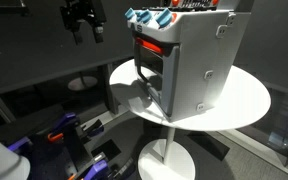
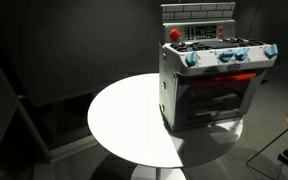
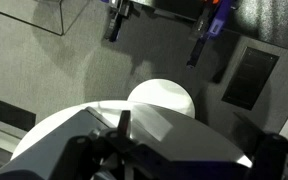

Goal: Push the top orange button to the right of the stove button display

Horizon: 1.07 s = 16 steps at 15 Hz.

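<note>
Dark room, white table [image 1: 246, 108] bearing the stove [image 1: 194, 60]; gripper [image 1: 85, 35] hangs well apart (fingers [image 3: 115, 25] spread, empty), push not yet begun.

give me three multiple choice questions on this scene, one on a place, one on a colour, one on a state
1. The stove stands on: A the floor; B the round table; C a shelf.
2. Its knobs are: A green; B yellow; C blue.
3. The gripper is: A open, clear of the stove; B shut on a knob; C pressing the door.

Answers:
1 B, the white tabletop shows under it in both exterior views.
2 C, they show blue along the stove's top.
3 A, it hangs apart from the stove in an exterior view, and its fingers stand apart in the wrist view.
</note>
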Motion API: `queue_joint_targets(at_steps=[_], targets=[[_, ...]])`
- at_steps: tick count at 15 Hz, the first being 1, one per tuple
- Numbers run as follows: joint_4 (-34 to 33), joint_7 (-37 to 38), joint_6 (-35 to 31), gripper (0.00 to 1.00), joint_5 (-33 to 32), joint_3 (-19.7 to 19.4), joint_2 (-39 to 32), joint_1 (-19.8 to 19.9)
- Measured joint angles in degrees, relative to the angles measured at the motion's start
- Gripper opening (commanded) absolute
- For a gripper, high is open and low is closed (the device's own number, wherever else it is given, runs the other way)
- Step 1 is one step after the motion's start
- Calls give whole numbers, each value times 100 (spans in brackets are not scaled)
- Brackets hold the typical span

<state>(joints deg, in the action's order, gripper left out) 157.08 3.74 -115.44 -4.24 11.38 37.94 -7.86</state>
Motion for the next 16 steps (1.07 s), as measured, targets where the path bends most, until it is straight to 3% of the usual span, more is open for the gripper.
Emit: queue_joint_targets(at_steps=[8, 16], targets=[[-65, 11, -54, 100, -42, -12, 2, 10], [-814, 57, -435, 100, -624, -64, 4, 361]])
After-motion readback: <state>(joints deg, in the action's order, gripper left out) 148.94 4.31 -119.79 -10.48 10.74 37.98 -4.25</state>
